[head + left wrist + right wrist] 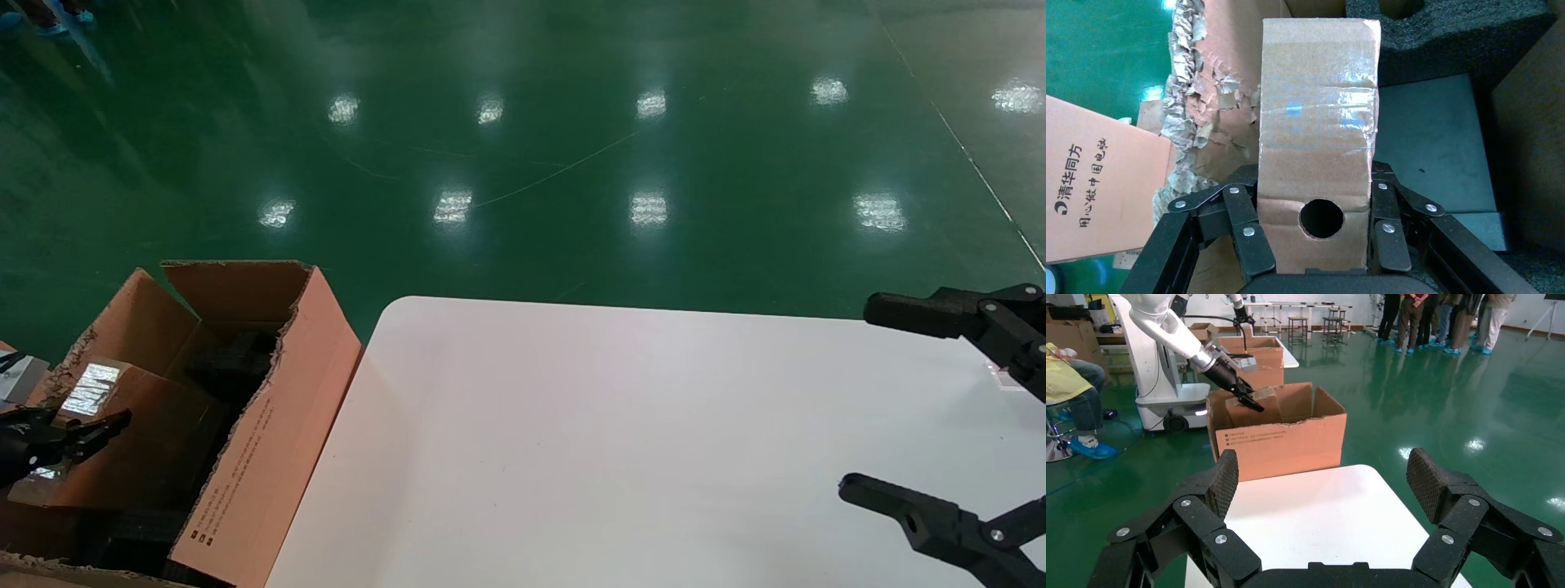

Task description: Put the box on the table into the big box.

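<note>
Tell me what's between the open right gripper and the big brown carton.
Only bare white tabletop lies between the right gripper and the large brown corrugated carton, seen in the head view.

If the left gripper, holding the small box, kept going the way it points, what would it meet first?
Probably the black foam lining inside the big box. The left gripper points the small box into it, though depth is unclear.
</note>
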### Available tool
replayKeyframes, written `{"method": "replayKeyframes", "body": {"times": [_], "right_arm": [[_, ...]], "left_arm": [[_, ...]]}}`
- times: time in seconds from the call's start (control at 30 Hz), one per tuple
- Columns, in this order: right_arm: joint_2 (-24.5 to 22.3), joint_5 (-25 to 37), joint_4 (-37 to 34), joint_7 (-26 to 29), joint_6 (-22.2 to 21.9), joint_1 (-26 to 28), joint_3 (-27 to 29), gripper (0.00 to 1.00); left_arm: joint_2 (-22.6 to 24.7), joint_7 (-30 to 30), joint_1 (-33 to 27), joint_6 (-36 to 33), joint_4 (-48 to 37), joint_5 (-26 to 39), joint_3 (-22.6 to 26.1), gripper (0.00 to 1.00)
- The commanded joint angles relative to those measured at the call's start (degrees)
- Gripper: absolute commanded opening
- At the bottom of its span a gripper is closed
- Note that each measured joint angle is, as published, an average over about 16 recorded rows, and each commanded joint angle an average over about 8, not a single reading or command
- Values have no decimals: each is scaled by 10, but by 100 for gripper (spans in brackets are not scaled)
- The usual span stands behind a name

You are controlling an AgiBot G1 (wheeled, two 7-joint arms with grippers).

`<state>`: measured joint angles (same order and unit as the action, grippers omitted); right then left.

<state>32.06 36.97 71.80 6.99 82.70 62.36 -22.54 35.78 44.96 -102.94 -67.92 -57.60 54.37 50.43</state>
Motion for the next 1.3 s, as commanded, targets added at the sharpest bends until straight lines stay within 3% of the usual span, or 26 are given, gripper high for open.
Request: {"method": "replayKeyframes", "body": {"times": [0.03, 1.03, 1.3], "right_arm": [[0, 0, 0, 0, 0, 0, 0, 100], [0, 0, 0, 0, 0, 0, 0, 100], [0, 0, 0, 0, 0, 0, 0, 100]], "left_arm": [[0, 1, -3, 0, -4, -1, 2, 100], [12, 2, -21, -2, -15, 1, 15, 100], [5, 10, -5, -34, -2, 2, -11, 100]]}}
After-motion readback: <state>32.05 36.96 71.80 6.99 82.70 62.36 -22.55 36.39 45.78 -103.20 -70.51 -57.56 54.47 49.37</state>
